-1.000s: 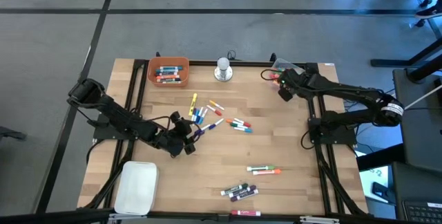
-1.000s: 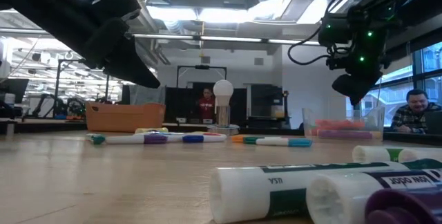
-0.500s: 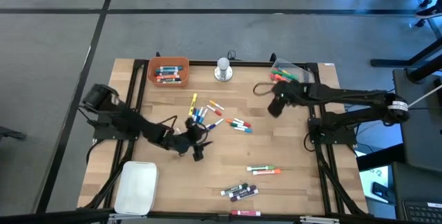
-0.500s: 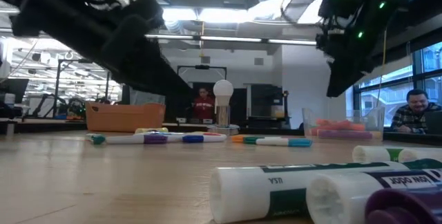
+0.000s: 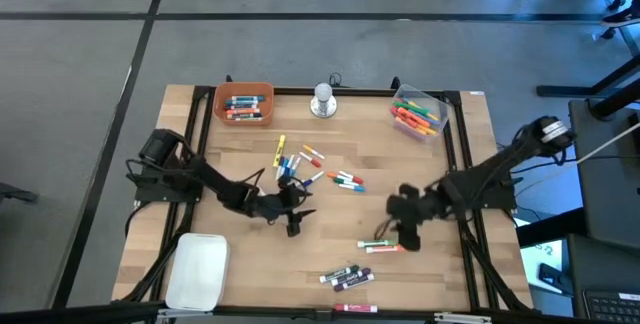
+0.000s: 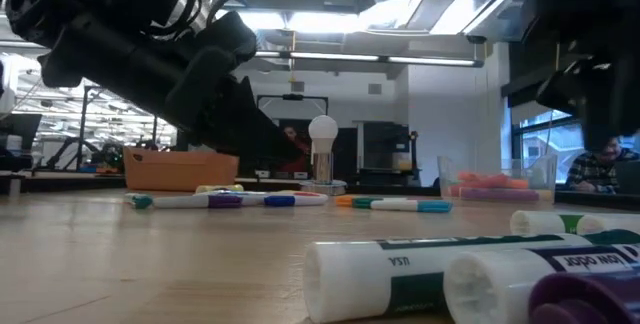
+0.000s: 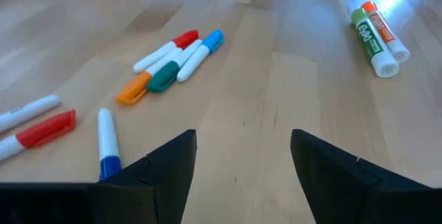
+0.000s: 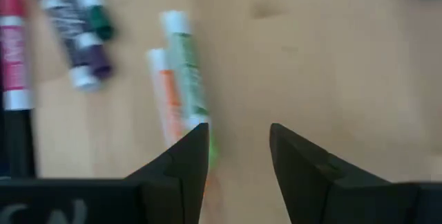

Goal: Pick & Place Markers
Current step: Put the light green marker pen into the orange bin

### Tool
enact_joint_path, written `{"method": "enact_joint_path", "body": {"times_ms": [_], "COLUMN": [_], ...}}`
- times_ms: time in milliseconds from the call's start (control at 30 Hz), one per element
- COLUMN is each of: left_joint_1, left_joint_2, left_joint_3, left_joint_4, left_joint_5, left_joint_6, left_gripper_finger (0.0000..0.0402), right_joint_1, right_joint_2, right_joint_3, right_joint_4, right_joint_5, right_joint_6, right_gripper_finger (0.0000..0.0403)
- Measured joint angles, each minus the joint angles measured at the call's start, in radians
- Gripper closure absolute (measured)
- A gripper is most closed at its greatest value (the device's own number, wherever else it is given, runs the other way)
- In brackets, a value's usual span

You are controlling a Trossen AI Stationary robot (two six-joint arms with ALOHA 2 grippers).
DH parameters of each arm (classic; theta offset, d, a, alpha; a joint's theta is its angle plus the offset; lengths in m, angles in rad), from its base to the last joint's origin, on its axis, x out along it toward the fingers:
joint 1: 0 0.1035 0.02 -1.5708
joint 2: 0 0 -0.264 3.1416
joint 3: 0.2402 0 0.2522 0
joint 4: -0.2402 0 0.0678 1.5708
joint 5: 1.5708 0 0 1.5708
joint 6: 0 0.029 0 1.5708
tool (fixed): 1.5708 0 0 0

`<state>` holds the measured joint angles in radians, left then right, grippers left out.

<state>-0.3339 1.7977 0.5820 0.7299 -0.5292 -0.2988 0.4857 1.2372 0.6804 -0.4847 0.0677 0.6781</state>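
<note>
Markers lie scattered on the wooden table: a mixed cluster (image 5: pixel 293 166), a small group (image 5: pixel 345 179), a green and an orange pair (image 5: pixel 381 246), and purple ones (image 5: pixel 346 278) near the front. My left gripper (image 5: pixel 296 224) is open just near of the cluster, low over bare wood (image 7: pixel 242 148). My right gripper (image 5: pixel 405 228) is open and hangs over the pair. The green marker (image 8: pixel 186 65) and the orange one (image 8: pixel 162 92) lie just ahead of one finger (image 8: pixel 188 156), and I see nothing between the fingers.
An orange bin (image 5: pixel 244 103) and a clear container (image 5: pixel 417 113), both holding markers, stand at the back. A white light bulb stands between them. A white tray (image 5: pixel 195 269) lies at the front left. One pink marker (image 5: pixel 355 308) lies at the front edge.
My right gripper has swung from the clear container at the back right toward the near edge, tipping downward, and now hangs over the green and orange pair. My left gripper has moved toward the table's right and sunk lower, close by the mixed cluster.
</note>
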Motion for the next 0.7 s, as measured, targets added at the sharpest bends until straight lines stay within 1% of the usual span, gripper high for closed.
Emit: {"method": "enact_joint_path", "body": {"times_ms": [100, 200, 333, 467, 600, 700], "left_joint_1": [0.012, 0.026, 0.036, 0.038, 0.049, 0.062], "left_joint_2": [0.000, 0.000, 0.000, 0.000, 0.000, 0.000], "left_joint_3": [0.012, 0.023, 0.037, 0.050, 0.058, 0.058], "left_joint_4": [0.001, 0.000, -0.001, 0.000, 0.000, 0.000], "left_joint_5": [0.004, 0.045, 0.074, 0.078, 0.086, 0.086], "left_joint_6": [0.028, 0.043, 0.053, 0.091, 0.103, 0.103], "left_gripper_finger": [0.0169, 0.0169, 0.0169, 0.0169, 0.0169, 0.0169], "right_joint_1": [0.056, 0.079, 0.095, 0.097, 0.096, 0.096], "right_joint_2": [0.071, 0.144, 0.221, 0.269, 0.293, 0.302], "right_joint_3": [0.000, 0.000, 0.000, 0.000, 0.003, 0.004], "right_joint_4": [0.108, 0.169, 0.179, 0.177, 0.170, 0.157], "right_joint_5": [0.013, 0.002, 0.001, 0.001, 0.008, 0.053], "right_joint_6": [-0.007, -0.012, 0.008, 0.026, 0.028, 0.025], "right_gripper_finger": [0.0250, 0.0250, 0.0250, 0.0253, 0.0276, 0.0305]}}
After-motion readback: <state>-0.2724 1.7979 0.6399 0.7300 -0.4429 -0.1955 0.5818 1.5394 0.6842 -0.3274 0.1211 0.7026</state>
